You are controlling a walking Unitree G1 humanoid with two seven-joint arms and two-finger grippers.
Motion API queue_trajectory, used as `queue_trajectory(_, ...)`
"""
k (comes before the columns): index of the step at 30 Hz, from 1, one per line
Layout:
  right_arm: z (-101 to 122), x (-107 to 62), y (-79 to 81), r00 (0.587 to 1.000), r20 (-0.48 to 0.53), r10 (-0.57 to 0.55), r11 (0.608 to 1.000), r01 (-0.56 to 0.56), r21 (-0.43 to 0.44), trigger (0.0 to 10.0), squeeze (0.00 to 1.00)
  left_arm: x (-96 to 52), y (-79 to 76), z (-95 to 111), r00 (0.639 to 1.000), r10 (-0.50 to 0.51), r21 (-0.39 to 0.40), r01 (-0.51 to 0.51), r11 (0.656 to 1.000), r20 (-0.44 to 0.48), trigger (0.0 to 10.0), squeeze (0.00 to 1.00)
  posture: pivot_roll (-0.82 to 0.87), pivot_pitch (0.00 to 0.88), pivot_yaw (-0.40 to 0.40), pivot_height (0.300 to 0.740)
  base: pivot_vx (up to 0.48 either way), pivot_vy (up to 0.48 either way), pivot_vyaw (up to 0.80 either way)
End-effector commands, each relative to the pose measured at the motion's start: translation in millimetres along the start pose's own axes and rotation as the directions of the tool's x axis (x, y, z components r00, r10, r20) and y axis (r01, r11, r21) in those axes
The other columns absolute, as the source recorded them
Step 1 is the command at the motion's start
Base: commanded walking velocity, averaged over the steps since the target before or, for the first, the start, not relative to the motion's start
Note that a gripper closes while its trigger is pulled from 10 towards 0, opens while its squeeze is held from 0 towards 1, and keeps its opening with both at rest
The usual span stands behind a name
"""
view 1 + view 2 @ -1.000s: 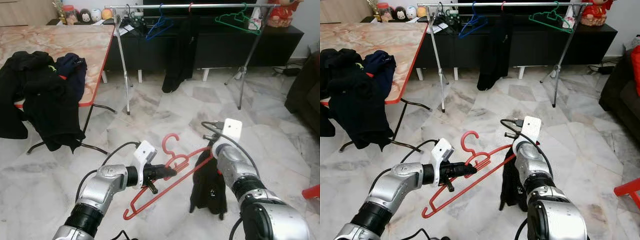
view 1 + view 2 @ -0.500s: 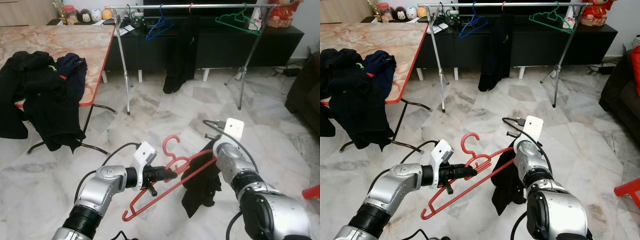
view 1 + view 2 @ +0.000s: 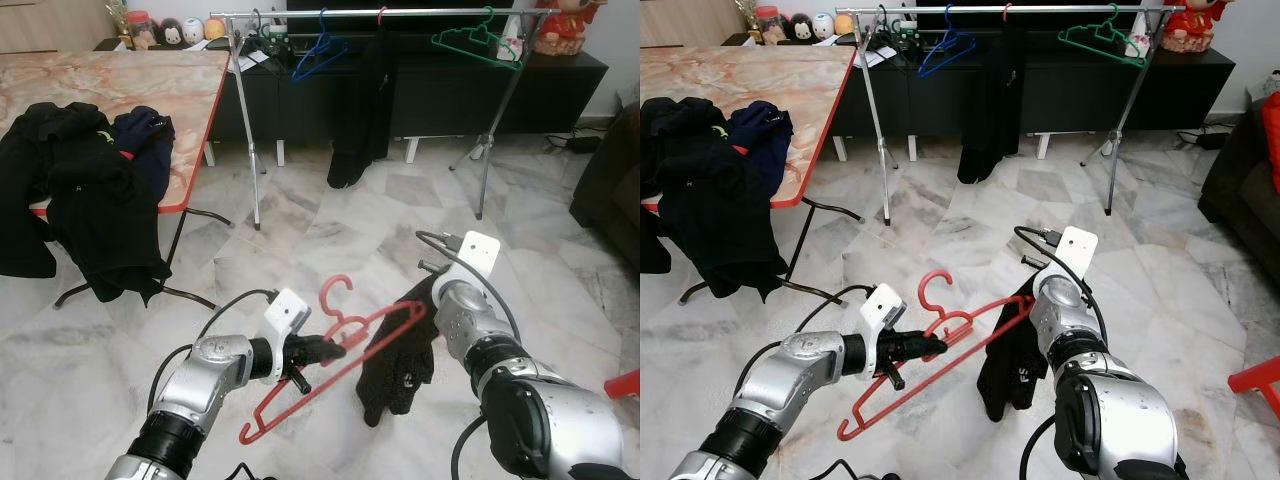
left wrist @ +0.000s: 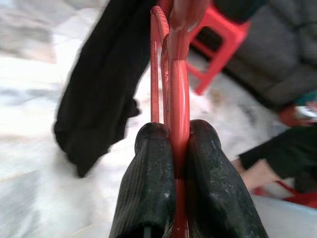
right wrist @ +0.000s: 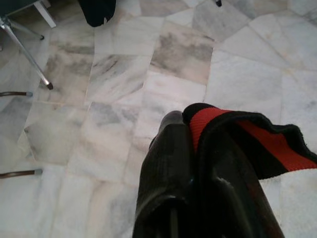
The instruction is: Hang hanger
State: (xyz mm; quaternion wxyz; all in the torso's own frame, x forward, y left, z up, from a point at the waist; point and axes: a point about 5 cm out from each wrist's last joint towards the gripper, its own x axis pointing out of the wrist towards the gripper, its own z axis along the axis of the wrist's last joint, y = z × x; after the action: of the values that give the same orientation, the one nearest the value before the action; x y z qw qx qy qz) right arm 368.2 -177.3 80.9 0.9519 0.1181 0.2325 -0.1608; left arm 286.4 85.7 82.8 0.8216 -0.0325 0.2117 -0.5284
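Two grippers hold separate things above the marble floor point(image 3: 300, 230). Left gripper point(image 3: 330, 349) is clamped on the red hanger point(image 3: 335, 355) near its hook. Right gripper point(image 5: 198, 148) pinches the black garment point(image 3: 395, 365) beside the hanger's far end.

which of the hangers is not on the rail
The red plastic hanger, held by the left gripper above the floor; the blue hanger and green hanger hang on the metal rail.

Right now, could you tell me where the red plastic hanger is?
The red plastic hanger is held low over the marble floor between both arms: left end effector clamps near its hook, right end effector grips the black garment.
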Motion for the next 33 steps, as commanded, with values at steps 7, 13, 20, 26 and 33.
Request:
queue_trajectory(7,-0.6,-2.3,15.3,0.998,-0.006,0.055,0.997,-0.055,-0.053,10.0,0.0,7.0,-14.0,11.3,0.988,-0.155,-0.001,0.155,0.988,-0.002,10.0,0.0,-0.01,0.016,-0.034,0.74,0.0,0.0,0.0)
queue_trajectory(13,9.4,-3.1,22.6,0.997,0.023,0.079,0.996,-0.078,-0.048,10.0,0.0,13.4,5.4,8.2,0.999,0.036,0.021,-0.035,0.999,-0.03,10.0,0.0,-0.01,0.017,-0.034,0.74,0.0,0.0,0.0)
queue_trajectory(20,10.7,-3.4,23.8,0.995,0.035,0.092,0.994,-0.089,-0.064,10.0,0.0,11.6,24.9,12.0,0.975,0.22,-0.01,-0.22,0.975,0.017,10.0,0.0,-0.02,0.02,-0.031,0.74,0.0,0.0,0.0)
queue_trajectory(26,4.7,-3.3,22.2,0.995,0.019,0.097,0.992,-0.095,-0.08,10.0,0.0,12.6,30.1,12.4,0.963,0.267,-0.024,-0.266,0.964,0.044,10.0,0.0,-0.02,0.018,-0.027,0.74,0.0,0.0,0.0)
queue_trajectory(33,0.7,-5.0,29.9,0.982,-0.004,0.187,0.965,-0.184,-0.189,10.0,0.0,14.5,31.9,12.4,0.96,0.276,-0.029,-0.275,0.961,0.051,10.0,0.0,-0.02,0.017,-0.027,0.74,0.0,0.0,0.0)
